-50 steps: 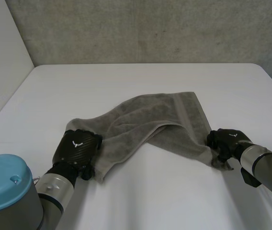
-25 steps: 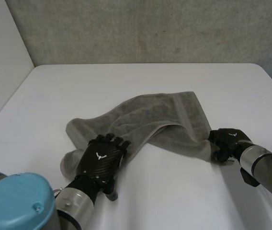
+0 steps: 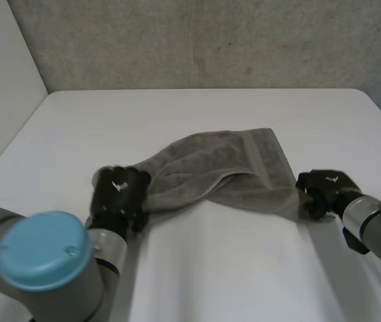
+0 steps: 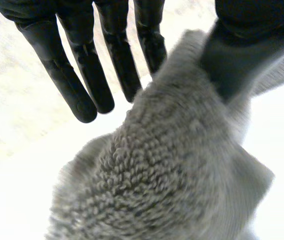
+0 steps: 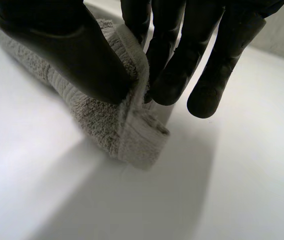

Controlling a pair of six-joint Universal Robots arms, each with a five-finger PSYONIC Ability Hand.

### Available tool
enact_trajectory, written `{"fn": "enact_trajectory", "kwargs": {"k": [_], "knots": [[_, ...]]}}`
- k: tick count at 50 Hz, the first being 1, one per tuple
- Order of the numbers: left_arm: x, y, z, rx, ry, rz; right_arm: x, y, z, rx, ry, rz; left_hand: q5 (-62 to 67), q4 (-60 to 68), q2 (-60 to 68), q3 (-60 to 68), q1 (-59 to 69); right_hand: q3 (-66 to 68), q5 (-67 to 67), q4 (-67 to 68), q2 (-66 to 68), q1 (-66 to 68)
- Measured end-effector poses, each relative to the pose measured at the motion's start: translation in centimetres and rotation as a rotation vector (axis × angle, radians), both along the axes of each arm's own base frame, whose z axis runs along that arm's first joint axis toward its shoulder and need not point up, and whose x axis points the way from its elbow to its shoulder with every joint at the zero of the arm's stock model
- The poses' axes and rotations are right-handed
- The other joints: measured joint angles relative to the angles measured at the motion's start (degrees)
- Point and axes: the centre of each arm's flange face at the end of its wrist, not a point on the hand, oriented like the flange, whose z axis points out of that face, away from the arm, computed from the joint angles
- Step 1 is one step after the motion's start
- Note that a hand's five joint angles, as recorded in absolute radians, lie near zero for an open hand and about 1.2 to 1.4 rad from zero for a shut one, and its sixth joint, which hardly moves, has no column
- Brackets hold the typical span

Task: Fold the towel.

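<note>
left robot hand [image 3: 118,198] was at the near left end of the grey towel [image 3: 224,168]. in its wrist view the thumb was pressed onto a bunched-up hump of terry, with the closest of the straight fingers [image 4: 147,45] on the other side of it. i'd call that a pinch on the towel, though the outer fingers stood clear of the cloth. right robot hand [image 3: 324,188] was at the near right corner, and that one was easier to read: the thumb was clamped down on the hemmed edge with the fingers [image 5: 172,75] behind it, so the corner was nipped between them.

the towel lay across the middle of the white counter [image 3: 244,268], strung between the two hands in a loose diagonal with one layer flopped over another, so it wasn't flat.

handling-wise it looked like thick loop terry: soft, light, no stiffness at all. my guess is it'll sag and drag wherever it isn't held, and the pile should give decent friction against the fingers. the woven hem band looked like the best place to grab, being flatter and firmer than the fluffy part. the left side's hold on a wad seemed riskier than a corner grip, since layers could slide out unevenly.
</note>
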Motion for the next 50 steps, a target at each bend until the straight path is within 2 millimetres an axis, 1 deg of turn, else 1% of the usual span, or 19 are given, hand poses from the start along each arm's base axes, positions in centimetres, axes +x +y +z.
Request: {"fn": "enact_trajectory", "kwargs": {"k": [2, 5, 8, 10, 11, 15, 19, 21, 23, 26, 28, 33, 36, 39, 41, 43, 46, 47, 50], "knots": [[0.4, -0.3, 1.3, -0.035, 0.029, 0.016, 0.0, -0.1, 1.1, -0.033, -0.003, 0.001, 8.89, 8.77, 8.99, 9.24, 8.13, 0.00, 0.00, 0.00, 0.00, 0.00], [1.2, -0.8, 4.0, -0.103, 0.084, 0.040, 0.0, -0.1, 3.6, -0.108, -0.011, 0.004, 12.31, 14.01, 14.16, 15.58, 8.98, 0.00, 0.00, 0.00, 0.00, 0.00], [2.2, -1.1, 7.9, -0.204, 0.158, 0.062, 0.0, 0.1, 8.5, -0.250, -0.027, 0.011, 12.31, 14.11, 14.19, 16.28, 8.98, 0.00, 0.00, 0.00, 0.00, 0.00], [2.9, -1.0, 10.5, -0.273, 0.205, 0.066, 0.0, 0.7, 12.6, -0.359, -0.037, 0.023, 12.31, 14.11, 14.19, 16.45, 8.98, 0.00, 0.00, 0.00, 0.05, 0.00], [3.1, -1.0, 11.3, -0.294, 0.219, 0.065, 0.0, 0.9, 13.8, -0.387, -0.039, 0.027, 12.31, 14.11, 14.19, 16.47, 8.98, 0.00, 0.00, 0.00, 0.10, 0.00], [4.6, -0.4, 17.3, -0.459, 0.308, 0.041, -0.2, 3.2, 21.5, -0.559, -0.035, 0.067, 12.31, 14.11, 14.19, 16.52, 8.98, 0.01, 0.00, 0.00, 0.12, 0.00], [5.9, -0.2, 21.1, -0.547, 0.330, 0.029, -0.8, 4.6, 25.5, -0.618, 0.023, 0.101, 12.38, 14.11, 14.19, 16.55, 8.98, 0.22, 0.16, 0.01, 0.12, 0.00], [6.5, -0.5, 22.0, -0.553, 0.320, 0.036, -1.1, 4.6, 26.2, -0.609, 0.082, 0.115, 12.58, 14.12, 14.19, 16.55, 8.98, 0.24, 0.16, -0.01, 0.12, 0.00], [6.9, -0.9, 22.2, -0.538, 0.304, 0.044, -1.2, 4.4, 26.1, -0.590, 0.136, 0.130, 12.58, 14.12, 14.19, 16.57, 8.98, 0.24, 0.16, 0.01, 0.12, 0.00], [7.1, -2.4, 20.9, -0.446, 0.248, 0.060, -1.2, 3.7, 25.0, -0.541, 0.241, 0.160, 12.58, 14.12, 14.19, 16.63, 8.98, 0.24, 0.16, 0.01, 0.12, 0.00], [7.1, -3.8, 19.3, -0.352, 0.200, 0.067, -1.0, 3.0, 23.7, -0.501, 0.320, 0.180, 12.58, 14.12, 14.19, 16.67, 8.98, 0.24, 0.17, 0.01, 0.12, 0.00], [6.9, -7.4, 13.4, -0.051, 0.080, 0.066, 0.3, 1.4, 19.7, -0.407, 0.512, 0.227, 12.58, 14.12, 14.20, 16.70, 8.98, 0.24, 0.16, 0.01, 0.12, 0.00], [6.5, -9.1, 11.3, 0.052, 0.047, 0.063, 1.4, 0.2, 17.9, -0.406, 0.581, 0.232, 12.58, 14.12, 14.20, 16.72, 8.98, 0.24, 0.16, 0.01, 0.13, 0.00], [6.0, -11.2, 10.6, 0.082, 0.039, 0.060, 3.0, -1.6, 17.1, -0.485, 0.604, 0.208, 12.58, 14.12, 14.20, 16.75, 8.98, 0.24, 0.16, 0.01, 0.13, 0.00], [5.7, -12.4, 10.9, 0.065, 0.045, 0.060, 3.7, -2.6, 17.2, -0.547, 0.599, 0.187, 12.58, 14.12, 14.20, 16.76, 8.98, 0.24, 0.16, 0.01, 0.13, 0.00], [5.1, -14.1, 12.2, 0.008, 0.067, 0.058, 4.9, -4.2, 17.9, -0.685, 0.571, 0.139, 12.58, 14.12, 14.25, 16.78, 8.98, 0.24, 0.16, 0.01, 0.30, 0.00], [4.4, -16.4, 16.2, -0.158, 0.135, 0.055, 6.2, -6.2, 20.6, -0.957, 0.498, 0.036, 12.58, 14.12, 14.47, 16.80, 8.98, 0.24, 0.16, 0.27, 0.44, 0.01], [4.4, -16.6, 16.8, -0.186, 0.149, 0.055, 6.3, -6.4, 21.2, -1.000, 0.486, 0.018, 12.58, 14.12, 14.49, 16.80, 8.98, 0.24, 0.16, 0.29, 0.44, 0.01], [4.1, -17.7, 21.5, -0.390, 0.258, 0.045, 6.5, -6.8, 24.8, -1.273, 0.400, -0.098, 12.58, 14.12, 14.49, 16.81, 8.98, 0.24, 0.16, 0.43, 0.60, 0.01]]}}
